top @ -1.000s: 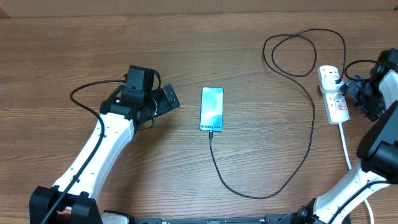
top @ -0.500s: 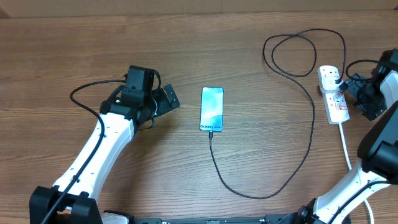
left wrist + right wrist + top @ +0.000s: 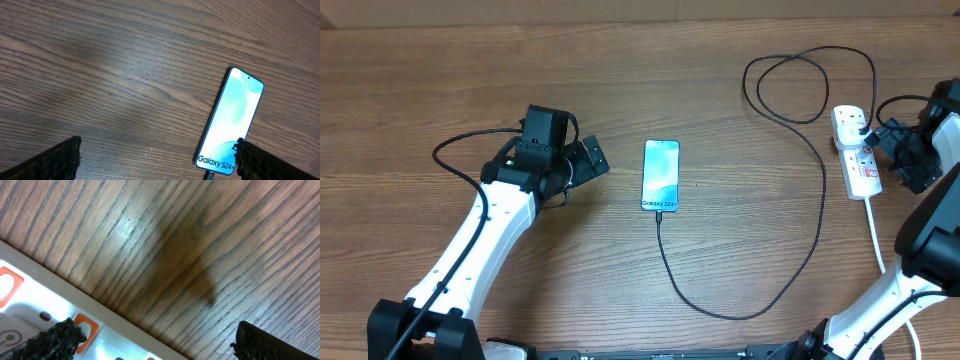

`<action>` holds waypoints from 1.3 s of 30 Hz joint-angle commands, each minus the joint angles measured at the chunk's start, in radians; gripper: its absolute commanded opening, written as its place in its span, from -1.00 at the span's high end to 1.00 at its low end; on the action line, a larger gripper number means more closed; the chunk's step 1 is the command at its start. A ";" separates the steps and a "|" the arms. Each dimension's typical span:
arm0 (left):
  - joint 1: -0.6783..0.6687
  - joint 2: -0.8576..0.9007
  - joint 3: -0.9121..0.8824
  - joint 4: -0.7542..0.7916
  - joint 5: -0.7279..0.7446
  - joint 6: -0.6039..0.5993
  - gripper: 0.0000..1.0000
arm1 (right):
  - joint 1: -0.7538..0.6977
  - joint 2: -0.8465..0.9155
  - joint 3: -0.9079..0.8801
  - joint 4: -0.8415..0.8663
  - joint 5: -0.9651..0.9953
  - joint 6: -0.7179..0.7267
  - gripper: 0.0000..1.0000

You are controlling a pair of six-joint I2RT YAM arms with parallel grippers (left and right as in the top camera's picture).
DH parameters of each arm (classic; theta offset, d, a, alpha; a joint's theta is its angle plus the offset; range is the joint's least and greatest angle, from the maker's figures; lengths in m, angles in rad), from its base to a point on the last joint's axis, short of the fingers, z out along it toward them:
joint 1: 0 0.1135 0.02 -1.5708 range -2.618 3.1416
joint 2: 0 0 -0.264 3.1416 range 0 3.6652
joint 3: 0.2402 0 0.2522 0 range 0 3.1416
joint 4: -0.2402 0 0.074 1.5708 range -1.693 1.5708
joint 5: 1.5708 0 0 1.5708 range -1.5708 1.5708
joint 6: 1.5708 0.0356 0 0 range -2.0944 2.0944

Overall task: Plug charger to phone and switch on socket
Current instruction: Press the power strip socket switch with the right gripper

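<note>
Thin black cable (image 3: 659,228) meets the slim teal smartphone (image 3: 661,175); left hand (image 3: 160,160) gapes wide — right hand (image 3: 160,340) too, at the white power strip (image 3: 30,305).

A brown wood-grain worktop (image 3: 520,60) is filling every view — its grain is running sideways in the overhead view.

Left gripper (image 3: 157,152) and right gripper (image 3: 155,335), jaws spread wide
</note>
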 commanded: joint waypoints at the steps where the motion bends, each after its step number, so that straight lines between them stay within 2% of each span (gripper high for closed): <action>1: 0.005 -0.006 0.002 0.001 -0.013 0.023 -1.00 | 0.028 0.018 -0.015 -0.037 -0.066 -0.035 -1.00; 17: 0.004 -0.006 0.002 0.001 -0.013 0.023 -1.00 | 0.034 0.018 -0.042 -0.042 -0.053 -0.036 -1.00; 24: 0.005 -0.006 0.002 0.001 -0.013 0.023 -0.99 | 0.011 0.016 0.121 -0.280 -0.013 -0.062 -1.00; 29: 0.004 -0.006 0.002 0.001 -0.013 0.023 -0.99 | 0.029 0.016 0.273 -0.448 -0.106 -0.145 -0.99; 39: 0.005 -0.006 0.002 0.001 -0.013 0.023 -1.00 | 0.079 0.016 0.284 -0.447 -0.106 -0.147 -1.00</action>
